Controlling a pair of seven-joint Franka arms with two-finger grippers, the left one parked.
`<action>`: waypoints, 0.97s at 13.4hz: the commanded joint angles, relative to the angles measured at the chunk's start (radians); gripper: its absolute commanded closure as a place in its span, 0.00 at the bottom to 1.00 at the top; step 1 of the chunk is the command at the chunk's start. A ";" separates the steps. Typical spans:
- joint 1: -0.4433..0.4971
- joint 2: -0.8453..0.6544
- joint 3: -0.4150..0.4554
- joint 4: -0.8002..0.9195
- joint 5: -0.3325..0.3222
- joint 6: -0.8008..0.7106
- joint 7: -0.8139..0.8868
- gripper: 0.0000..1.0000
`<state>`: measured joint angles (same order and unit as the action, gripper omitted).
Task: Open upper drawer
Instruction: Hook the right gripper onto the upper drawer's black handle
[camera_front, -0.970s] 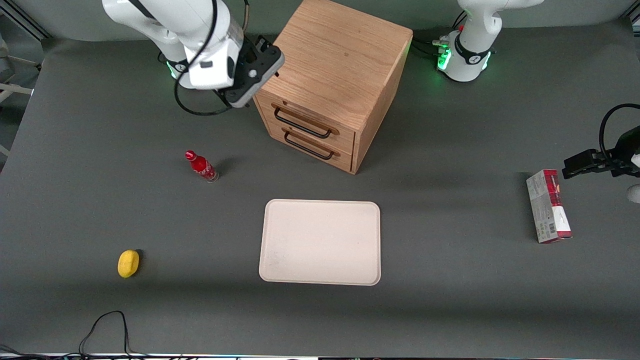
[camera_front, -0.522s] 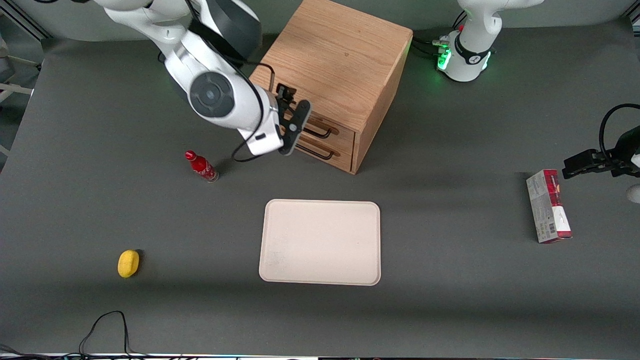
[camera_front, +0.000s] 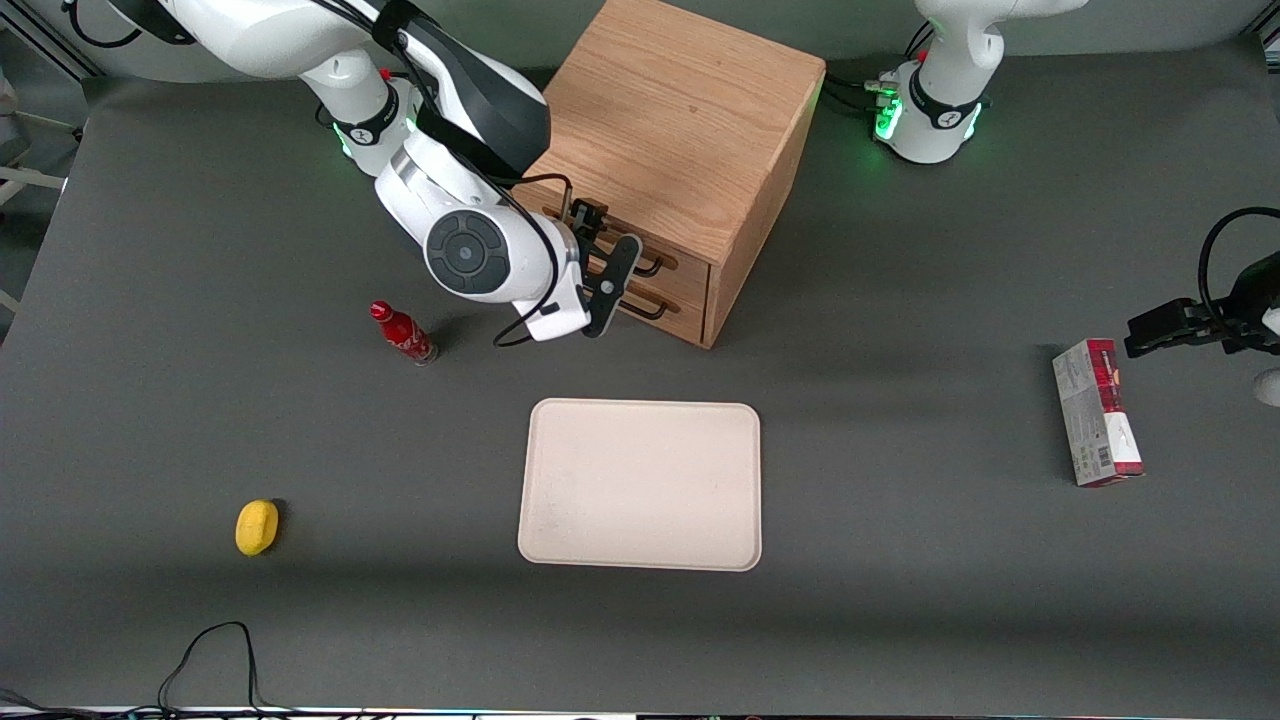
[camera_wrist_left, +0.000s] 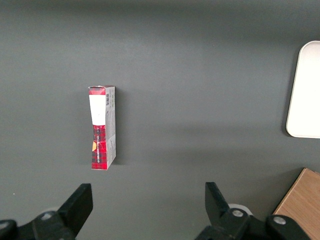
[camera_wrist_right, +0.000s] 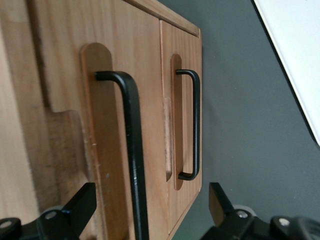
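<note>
Gripper (camera_front: 600, 265) hovering just in front of the oak cabinet (camera_front: 690, 110), fingers spread apart with nothing between them, turned side-on, probably so the jaws can straddle a thin wire pull. Upper drawer (camera_wrist_right: 65, 125) shut flush in the cabinet front, its black handle (camera_wrist_right: 132, 150) lying between the two fingertips in the right wrist view but not yet touched. Lower drawer (camera_wrist_right: 182, 125) just under it, also closed, with its own handle (camera_wrist_right: 195, 125). Beige tray (camera_front: 640, 485) nearer the front camera than the cabinet, leaving room for the drawer to slide out. Red bottle (camera_front: 402, 333) near the cabinet, toward the working arm's end.
</note>
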<state>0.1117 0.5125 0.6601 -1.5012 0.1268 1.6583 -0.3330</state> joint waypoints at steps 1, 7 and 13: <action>0.011 0.034 0.007 0.003 -0.042 0.037 -0.015 0.00; 0.011 0.072 0.006 0.001 -0.136 0.089 -0.050 0.00; 0.002 0.158 -0.010 0.142 -0.268 0.083 -0.098 0.00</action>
<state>0.1102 0.6066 0.6486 -1.4449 -0.0891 1.7513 -0.4056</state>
